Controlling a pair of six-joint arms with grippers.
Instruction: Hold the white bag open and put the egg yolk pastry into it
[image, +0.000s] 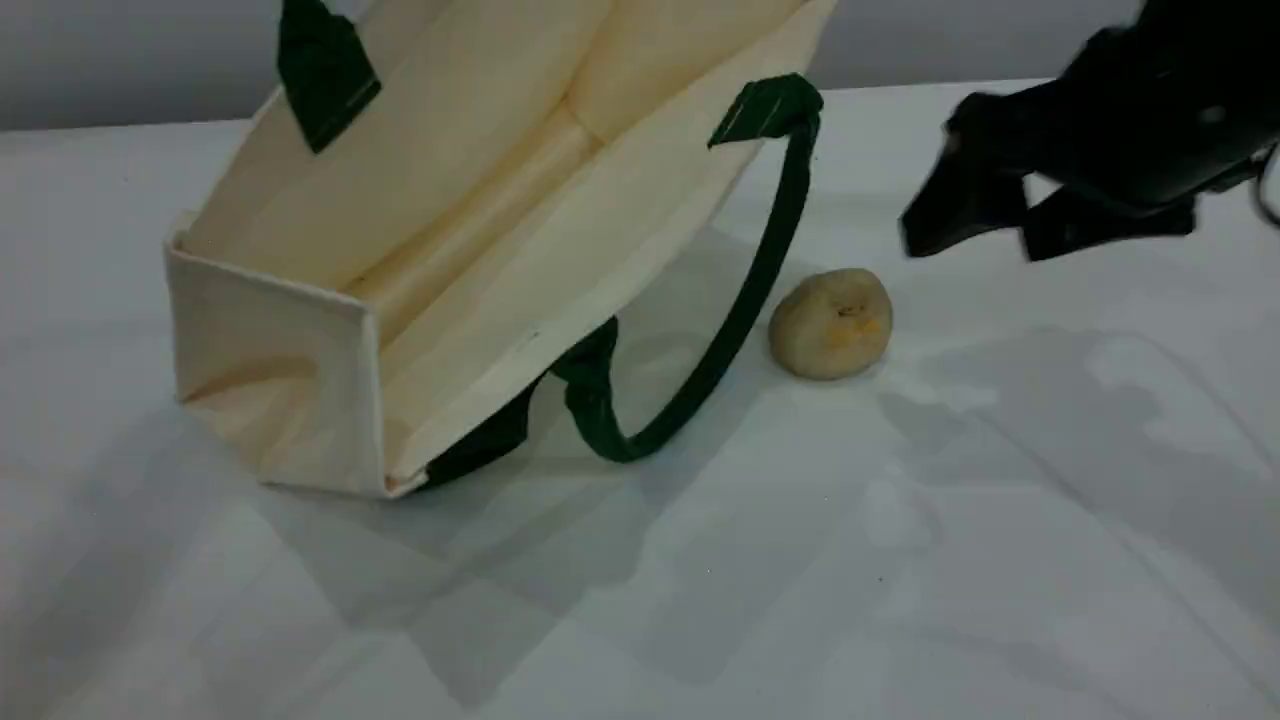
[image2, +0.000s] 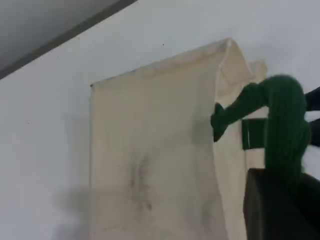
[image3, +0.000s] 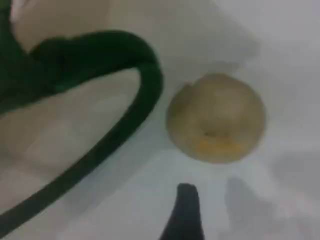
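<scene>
1. Egg yolk pastry (image: 831, 323) sits on the table (image: 900, 560), just right of the lower green handle (image: 735, 320) — not touching the right gripper (image: 985, 228).
2. Right gripper hovers above and to the right of the pastry, jaws spread wide, empty; arm enters from the upper right, tilted down-left.
3. White bag (image: 480, 260) lies tilted, mouth open toward the camera.
4. Left gripper (image2: 280, 200) is clamped on the upper green handle (image2: 285, 125) — bag hanging below it in the wrist view.
</scene>
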